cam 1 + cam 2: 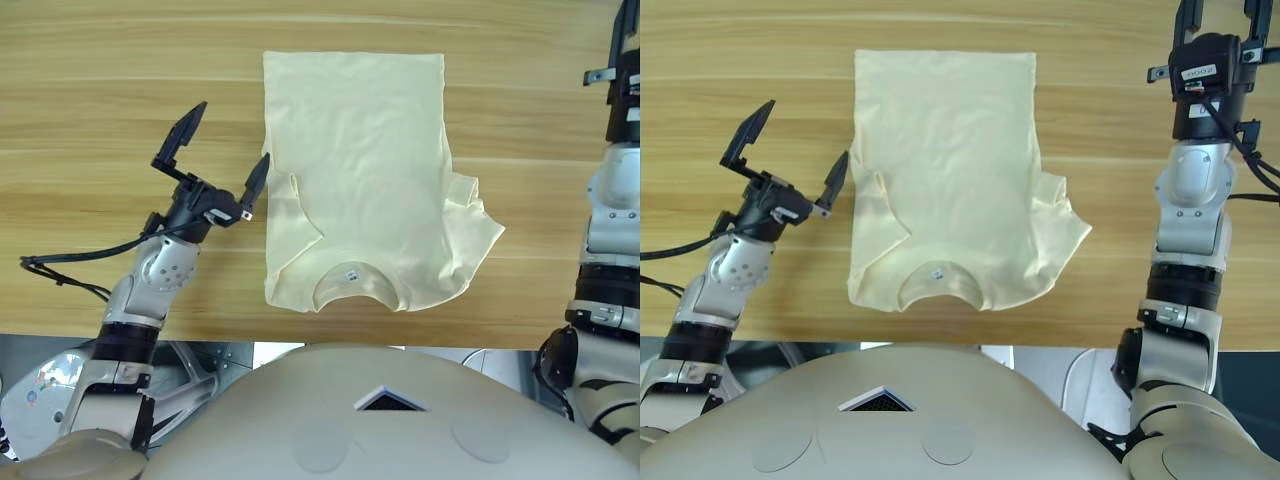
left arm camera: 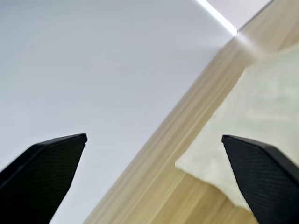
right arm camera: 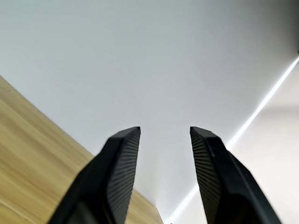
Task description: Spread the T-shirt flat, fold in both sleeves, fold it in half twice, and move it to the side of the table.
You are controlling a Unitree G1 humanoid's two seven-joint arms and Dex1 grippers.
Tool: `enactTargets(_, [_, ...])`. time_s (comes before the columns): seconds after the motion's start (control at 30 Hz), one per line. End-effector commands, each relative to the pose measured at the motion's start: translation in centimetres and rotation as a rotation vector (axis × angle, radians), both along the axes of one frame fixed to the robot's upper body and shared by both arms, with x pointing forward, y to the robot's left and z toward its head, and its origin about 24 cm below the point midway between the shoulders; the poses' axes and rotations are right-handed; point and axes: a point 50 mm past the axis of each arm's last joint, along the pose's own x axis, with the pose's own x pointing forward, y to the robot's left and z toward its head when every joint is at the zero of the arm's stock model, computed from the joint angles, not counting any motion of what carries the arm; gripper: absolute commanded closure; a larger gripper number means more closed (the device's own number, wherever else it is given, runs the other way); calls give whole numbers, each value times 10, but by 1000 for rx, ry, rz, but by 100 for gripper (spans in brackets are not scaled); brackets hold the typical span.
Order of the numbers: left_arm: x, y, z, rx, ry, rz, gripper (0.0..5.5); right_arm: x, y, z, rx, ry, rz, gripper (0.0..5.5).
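The pale yellow T-shirt (image 1: 355,170) lies on the wooden worktop (image 1: 100,80) with its collar nearest, its left sleeve (image 1: 300,215) folded in and its right sleeve (image 1: 478,235) sticking out. The left gripper (image 1: 232,132) hovers just beside the T-shirt's left edge, fingers wide apart and empty.

In the left wrist view, the spread fingers (image 2: 46,163) frame a T-shirt corner.

In the right wrist view, the right gripper (image 3: 163,130) has its fingers slightly parted and holds nothing.
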Motion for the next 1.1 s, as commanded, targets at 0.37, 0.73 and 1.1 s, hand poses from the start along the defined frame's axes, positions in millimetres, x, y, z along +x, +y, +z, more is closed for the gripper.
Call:
enactTargets(0.37, [36,-25,-33,249,131,-91,15,-6,-6,-10,-3,18,-46,351])
enactTargets(0.73, [41,-20,-50,354,203,-102,15,-44,-13,-33,-295,270,122,351])
enactTargets(1.1, [32,-13,-7,164,-69,51,15,-131,-74,-96,-620,975,195,351])
